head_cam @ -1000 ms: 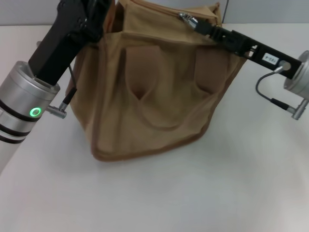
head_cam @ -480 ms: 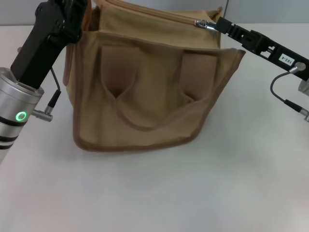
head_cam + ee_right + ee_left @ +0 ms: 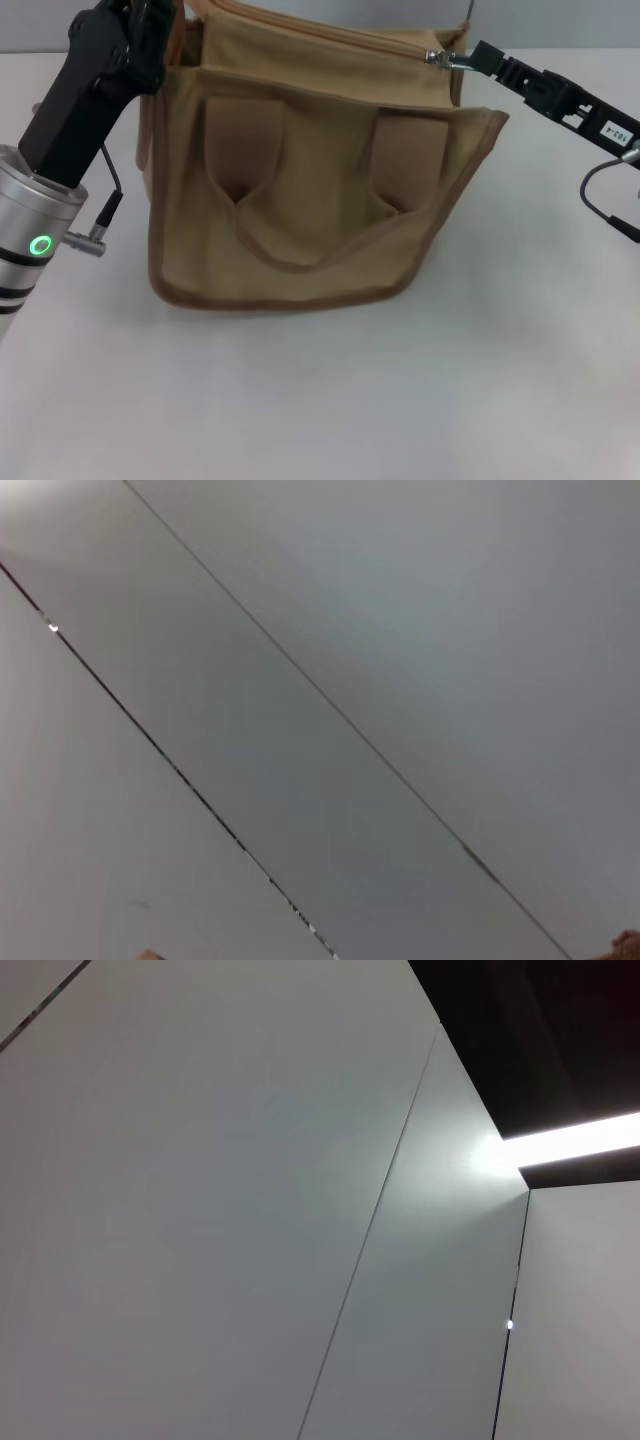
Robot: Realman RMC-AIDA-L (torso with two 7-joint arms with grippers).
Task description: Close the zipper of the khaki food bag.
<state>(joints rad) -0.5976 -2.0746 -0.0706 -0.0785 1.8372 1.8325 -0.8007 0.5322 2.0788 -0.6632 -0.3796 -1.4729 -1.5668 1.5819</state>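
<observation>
The khaki food bag (image 3: 310, 200) stands on the white table (image 3: 330, 400) in the head view, its looped strap handle (image 3: 300, 240) facing me. The zipper (image 3: 330, 35) runs along the bag's top edge. Its silver pull tab (image 3: 440, 59) sits at the top right corner. My right gripper (image 3: 470, 57) is shut on the pull tab, its arm reaching in from the right. My left gripper (image 3: 150, 25) grips the bag's top left corner; its fingertips are out of the head view. Both wrist views show mostly grey wall panels.
The table surface stretches in front of and beside the bag. The right arm's cable (image 3: 600, 200) hangs at the right edge. The left arm's silver wrist with a green light (image 3: 40, 245) is at the left.
The right gripper has pulled the tab rightward along the zipper to the bag's right corner. The bag has shifted left and squared up. The left arm moved slightly left.
</observation>
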